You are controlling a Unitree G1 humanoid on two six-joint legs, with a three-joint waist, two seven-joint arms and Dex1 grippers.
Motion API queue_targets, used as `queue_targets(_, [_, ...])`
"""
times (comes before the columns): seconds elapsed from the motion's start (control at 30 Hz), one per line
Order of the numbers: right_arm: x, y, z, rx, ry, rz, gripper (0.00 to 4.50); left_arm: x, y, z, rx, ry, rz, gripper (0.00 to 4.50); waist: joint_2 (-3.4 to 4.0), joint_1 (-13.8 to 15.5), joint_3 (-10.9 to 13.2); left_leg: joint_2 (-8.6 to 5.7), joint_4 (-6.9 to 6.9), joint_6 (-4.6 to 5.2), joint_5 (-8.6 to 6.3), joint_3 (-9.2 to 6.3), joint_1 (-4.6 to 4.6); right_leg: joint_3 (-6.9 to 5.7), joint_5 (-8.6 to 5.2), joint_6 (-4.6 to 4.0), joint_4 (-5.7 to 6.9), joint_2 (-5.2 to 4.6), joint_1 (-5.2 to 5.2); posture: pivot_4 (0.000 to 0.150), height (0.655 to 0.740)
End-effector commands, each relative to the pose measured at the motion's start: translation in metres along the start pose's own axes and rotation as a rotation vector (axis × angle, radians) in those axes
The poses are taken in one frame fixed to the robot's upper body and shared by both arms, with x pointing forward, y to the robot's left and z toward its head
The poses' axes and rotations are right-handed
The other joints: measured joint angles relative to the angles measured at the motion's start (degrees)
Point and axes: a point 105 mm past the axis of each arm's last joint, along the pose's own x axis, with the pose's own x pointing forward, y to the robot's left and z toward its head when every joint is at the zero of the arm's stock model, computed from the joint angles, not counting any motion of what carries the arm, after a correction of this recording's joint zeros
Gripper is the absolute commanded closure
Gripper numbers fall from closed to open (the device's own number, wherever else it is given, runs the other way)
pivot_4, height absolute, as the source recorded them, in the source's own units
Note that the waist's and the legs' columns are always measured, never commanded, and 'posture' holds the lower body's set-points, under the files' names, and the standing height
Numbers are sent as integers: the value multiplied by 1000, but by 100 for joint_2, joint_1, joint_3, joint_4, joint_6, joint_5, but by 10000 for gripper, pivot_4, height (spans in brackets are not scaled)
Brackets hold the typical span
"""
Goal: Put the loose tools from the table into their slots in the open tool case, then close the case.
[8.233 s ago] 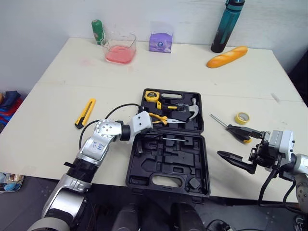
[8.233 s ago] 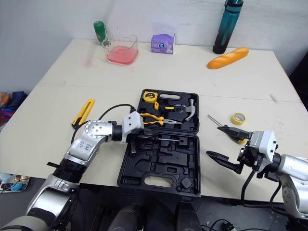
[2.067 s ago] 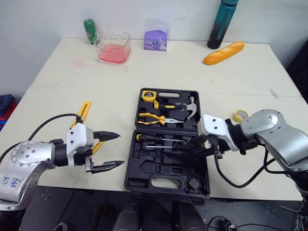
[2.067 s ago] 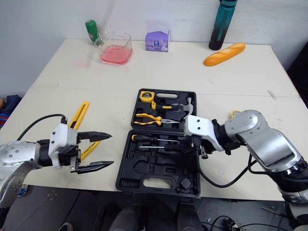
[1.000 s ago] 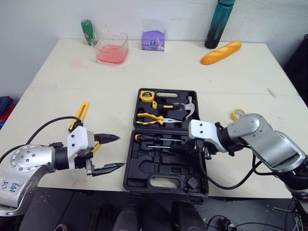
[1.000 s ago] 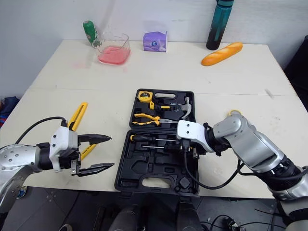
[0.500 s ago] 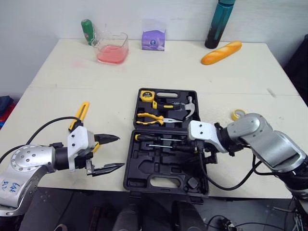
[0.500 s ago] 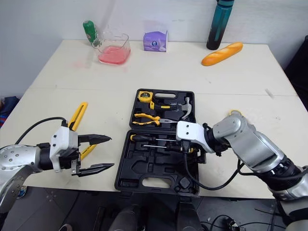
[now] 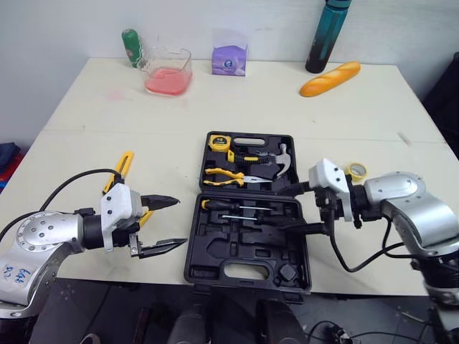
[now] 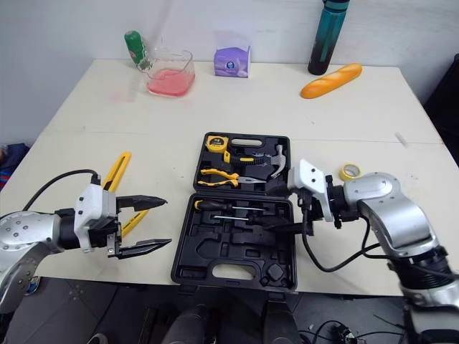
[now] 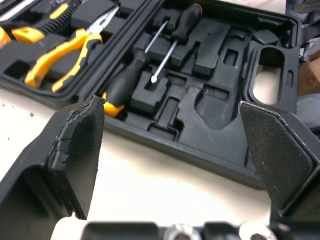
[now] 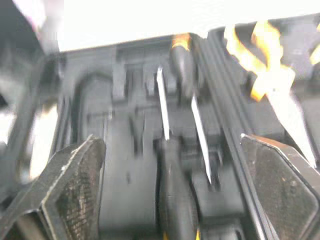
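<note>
The black tool case [image 9: 215,265] lies open at the table's front middle. Its far half holds a tape measure [image 9: 220,142], yellow pliers [image 9: 228,175] and a hammer [image 9: 283,159]. Two screwdrivers [image 9: 233,208] lie in slots of the near half. My right gripper [image 9: 285,208] stands open over the case's right edge, with nothing between its fingers. My left gripper [image 9: 171,223] is open and empty, left of the case and above the table. A yellow utility knife [image 9: 122,165] lies behind it, partly hidden. A yellow tape roll [image 9: 355,170] sits right of the case.
Along the table's back stand a green bottle [image 9: 130,46], a glass container with pink contents [image 9: 166,72], a purple box [image 9: 229,59], a dark teal bottle [image 9: 323,36] and a bread loaf [image 9: 330,77]. The table's front edge runs just below the case.
My right gripper has opened and drawn back to the right, off the second screwdriver, which now lies in its slot. The left gripper has hardly moved.
</note>
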Motion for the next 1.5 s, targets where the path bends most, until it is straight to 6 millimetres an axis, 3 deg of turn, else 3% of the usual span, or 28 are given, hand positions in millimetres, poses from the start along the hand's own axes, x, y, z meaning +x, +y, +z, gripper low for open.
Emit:
queue_targets(0.03, [-4,-4,-6,-71,-73,-45,492,2,-1,7,33,-19,-12,0,0,3,0,0,0,0,0,0,0,0,0,0,1,1,0,1500,7400])
queue_targets(0.07, [-2,-5,-6,-76,-83,-48,5364,2,-1,7,33,-18,-13,0,0,3,0,-1,0,0,0,1,0,0,0,0,2,2,1,1500,7400])
queue_targets(0.1, [2,-4,-6,-95,-98,-45,6983,2,-1,7,36,-16,-16,0,0,3,1,-4,0,1,0,3,0,0,0,0,3,3,0,1500,7400])
queue_targets(0.37, [24,5,-22,-162,-60,-12,44442,4,2,8,43,-14,-22,0,0,-5,1,-3,2,1,2,5,6,4,0,0,19,4,-2,1500,7400])
queue_targets(0.87, [35,2,-40,-114,-1,-34,44442,5,1,7,43,-10,-23,0,0,-2,1,-2,2,1,2,4,7,5,0,0,19,-1,-2,1500,7400])
queue_targets(1.5, [48,13,-91,66,205,-10,44442,2,-2,4,39,8,-16,0,-40,-21,-24,10,1,-17,4,-2,35,26,-5,-19,23,-12,5,1500,7400])
